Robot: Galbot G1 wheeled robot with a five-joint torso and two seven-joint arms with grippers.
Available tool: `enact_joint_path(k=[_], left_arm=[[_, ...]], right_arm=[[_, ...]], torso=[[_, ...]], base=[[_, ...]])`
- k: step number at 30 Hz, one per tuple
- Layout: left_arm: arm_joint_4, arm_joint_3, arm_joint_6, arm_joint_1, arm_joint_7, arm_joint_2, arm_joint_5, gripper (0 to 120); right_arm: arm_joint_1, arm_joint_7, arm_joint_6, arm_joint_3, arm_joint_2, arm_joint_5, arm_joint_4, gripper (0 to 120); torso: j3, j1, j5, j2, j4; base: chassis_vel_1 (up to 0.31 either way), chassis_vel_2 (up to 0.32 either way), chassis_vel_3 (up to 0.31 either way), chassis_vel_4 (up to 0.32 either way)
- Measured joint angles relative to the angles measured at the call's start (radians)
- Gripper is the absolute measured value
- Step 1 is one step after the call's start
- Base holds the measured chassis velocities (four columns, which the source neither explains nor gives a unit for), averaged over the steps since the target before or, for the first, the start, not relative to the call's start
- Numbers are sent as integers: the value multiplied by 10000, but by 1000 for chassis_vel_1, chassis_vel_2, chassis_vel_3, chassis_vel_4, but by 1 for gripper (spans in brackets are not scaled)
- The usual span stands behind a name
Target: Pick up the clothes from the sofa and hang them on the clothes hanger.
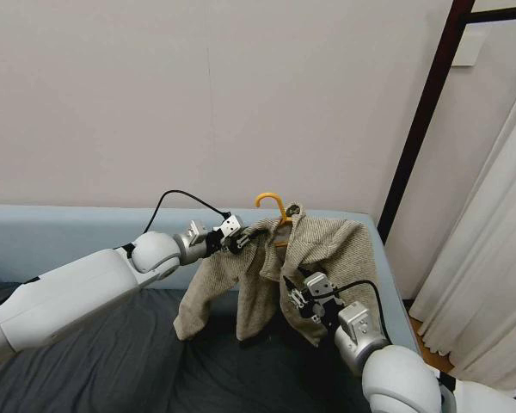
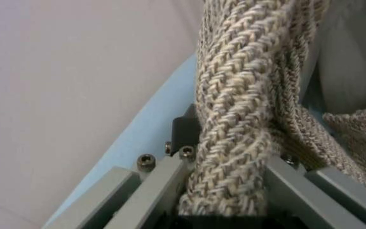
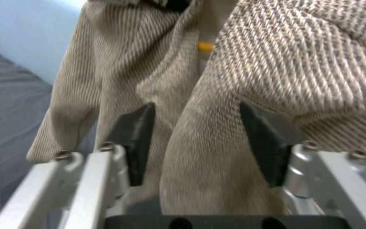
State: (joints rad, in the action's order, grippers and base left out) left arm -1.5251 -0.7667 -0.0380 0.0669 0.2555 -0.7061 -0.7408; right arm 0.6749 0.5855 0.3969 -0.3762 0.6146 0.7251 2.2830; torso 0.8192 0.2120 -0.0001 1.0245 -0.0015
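A beige knit sweater (image 1: 327,249) hangs on an orange hanger (image 1: 271,202) held in the air above the sofa (image 1: 52,232). My left gripper (image 1: 234,234) is at the sweater's left shoulder, beside the hanger's hook. In the left wrist view it (image 2: 224,191) is shut on a thick rolled edge of the knit (image 2: 240,95). My right gripper (image 1: 297,297) is lower, at the sweater's front right. The right wrist view shows it (image 3: 199,138) open, with a fold of the sweater (image 3: 297,62) hanging between its dark pads (image 3: 135,143). A bit of the orange hanger (image 3: 205,46) peeks out behind.
The sofa has a light blue back and a dark grey seat cover (image 1: 86,370) under the sweater. A dark slanted pole (image 1: 421,120) and white curtains (image 1: 490,258) stand to the right. A plain wall is behind.
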Motion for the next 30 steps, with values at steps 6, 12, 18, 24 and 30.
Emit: enact_joint_path(k=[6,12,18,24,30], left_arm=[[-9,495,-260,-381,163,295,148,0],[-69,1032,-588,-745,473,516,232,0],[-208,1398,-938,-1076,935,787,378,0],[-341,1846,-1216,-1666,1335,1007,793,0],[-357,1946,-1446,-2020,1647,1057,1203,0]], right_arm=[[1187,-80,-151,581,-555,-553,732,79],[2271,-120,-547,1716,-1263,-964,1072,98],[2323,-967,-1481,3375,-2564,-80,922,100],[986,-2302,-2407,3806,-3200,700,-46,100],[-199,-4020,-2392,2869,-3450,1424,-302,100]], torso=[[0,0,0,0,0],[-1,-1,2,0,-2],[0,-1,-1,1,-2],[0,0,2,0,0],[0,0,-1,0,2]], base=[[0,0,0,0],[0,0,0,0],[0,0,0,0],[0,0,0,0],[0,0,0,0]])
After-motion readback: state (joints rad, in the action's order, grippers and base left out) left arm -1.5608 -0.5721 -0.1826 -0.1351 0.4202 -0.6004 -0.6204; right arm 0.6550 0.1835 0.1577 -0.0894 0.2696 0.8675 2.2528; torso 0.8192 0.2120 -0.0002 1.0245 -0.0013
